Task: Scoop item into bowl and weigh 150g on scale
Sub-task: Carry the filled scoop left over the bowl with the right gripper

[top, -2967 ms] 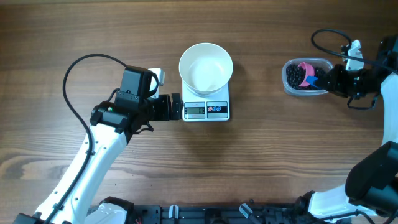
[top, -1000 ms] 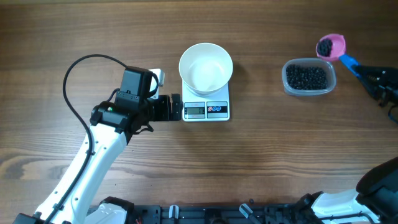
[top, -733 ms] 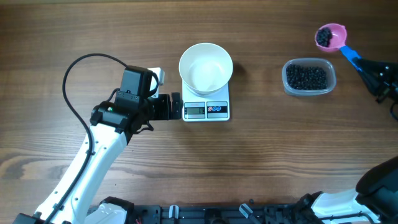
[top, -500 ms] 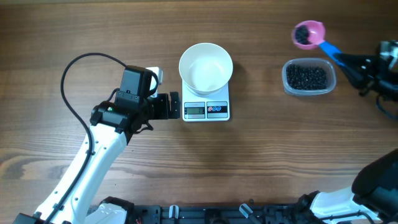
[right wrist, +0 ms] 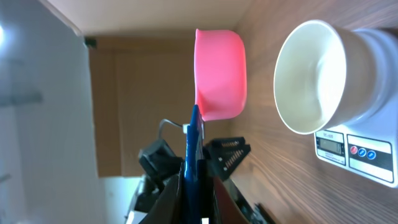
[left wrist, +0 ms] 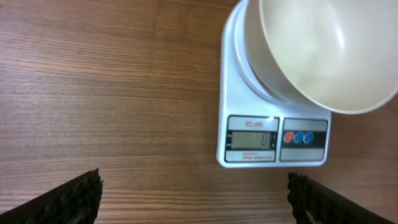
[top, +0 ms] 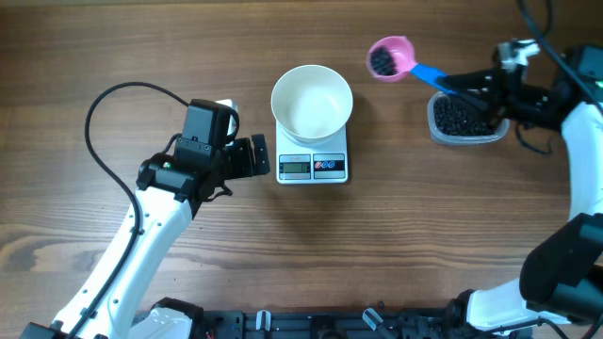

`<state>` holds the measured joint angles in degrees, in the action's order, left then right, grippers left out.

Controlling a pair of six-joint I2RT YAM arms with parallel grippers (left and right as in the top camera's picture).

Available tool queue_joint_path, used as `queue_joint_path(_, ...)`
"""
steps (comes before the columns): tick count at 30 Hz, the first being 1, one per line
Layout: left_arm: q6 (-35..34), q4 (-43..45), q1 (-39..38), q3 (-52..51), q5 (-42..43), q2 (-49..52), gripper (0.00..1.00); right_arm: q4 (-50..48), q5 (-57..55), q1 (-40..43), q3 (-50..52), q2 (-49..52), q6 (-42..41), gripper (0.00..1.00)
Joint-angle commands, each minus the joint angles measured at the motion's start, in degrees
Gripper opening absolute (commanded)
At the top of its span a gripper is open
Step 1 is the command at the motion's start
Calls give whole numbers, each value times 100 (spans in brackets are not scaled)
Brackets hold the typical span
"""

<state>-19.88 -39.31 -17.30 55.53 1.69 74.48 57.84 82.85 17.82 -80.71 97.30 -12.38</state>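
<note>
The white bowl point(top: 312, 102) stands empty on the white scale point(top: 313, 167). A pink scoop point(top: 390, 58) with a blue handle carries a small load of the black beans point(top: 382, 62) and hangs just right of the bowl, above the table. My right gripper point(top: 462, 87) is shut on the scoop's handle point(right wrist: 193, 149). In the right wrist view the scoop point(right wrist: 221, 71) shows well above the bowl's rim point(right wrist: 308, 78). My left gripper point(top: 261, 156) stands open left of the scale point(left wrist: 273, 140), nothing between its fingertips point(left wrist: 74, 196).
A clear plastic tub point(top: 466, 118) full of black beans sits on the table right of the scale, partly under my right arm. A black cable point(top: 104, 113) loops over the table behind my left arm.
My right gripper has carried the loaded scoop leftward, from beyond the tub to just right of the bowl. My left gripper has drawn back slightly from the scale.
</note>
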Motion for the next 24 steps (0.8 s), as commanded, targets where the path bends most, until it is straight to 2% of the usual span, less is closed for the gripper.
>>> queue_joint_path(1, -527, 31, -15, -4, -424, 55, 100, -258, -271, -409, 59, 74, -289, 4)
queue_joint_path(5, -634, 15, -15, -4, -542, 55, 100, -577, -507, -807, 59, 74, -409, 4)
queue_joint_path(9, -632, -4, 68, -4, -544, 55, 100, -848, -1362, -1287, 59, 74, -734, 4)
queue_joint_path(17, -577, -203, 210, -4, -514, 55, 100, -1495, -2785, -2050, 59, 74, -876, 4)
queue_joint_path(20, 164, -201, 210, -4, 129, 55, 100, -1648, -3394, -2262, 59, 74, -868, 4)
queue_joint_path(24, 800, -205, 210, -4, 826, 55, 100, -1845, -3523, -2378, 59, 74, -868, 4)
